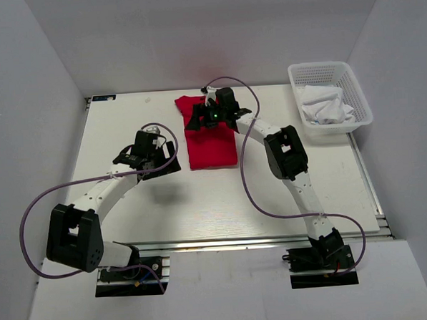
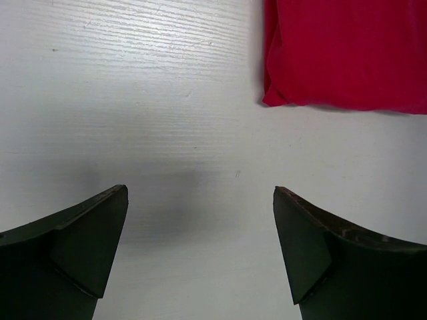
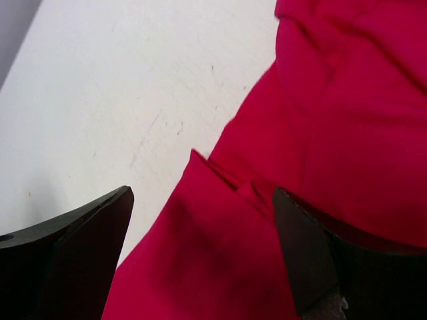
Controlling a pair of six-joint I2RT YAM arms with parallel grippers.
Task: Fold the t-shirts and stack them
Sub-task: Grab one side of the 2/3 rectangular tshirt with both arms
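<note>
Red t-shirt (image 1: 211, 147) is seen folded into a rectangle, laid flat at far centre of the worktop (image 1: 125, 121). Right end effector (image 3: 200, 193) is held over its far end, jaws spread wide, nothing gripped. Left end effector (image 2: 200, 190) is held over bare worktop just left of the shirt, jaws wide, empty. White mesh basket (image 1: 360, 88) is noted at far right, white cloth (image 1: 325, 110) inside.

A plain bright red t-shirt (image 1: 211, 149) lies folded into an upright rectangle, flat on the white table (image 1: 202, 211), toward its far middle. Its near edge runs straight, and the near left corner is rounded and slightly puffed. At the far end the fabric overlaps in loose, creased layers.
</note>
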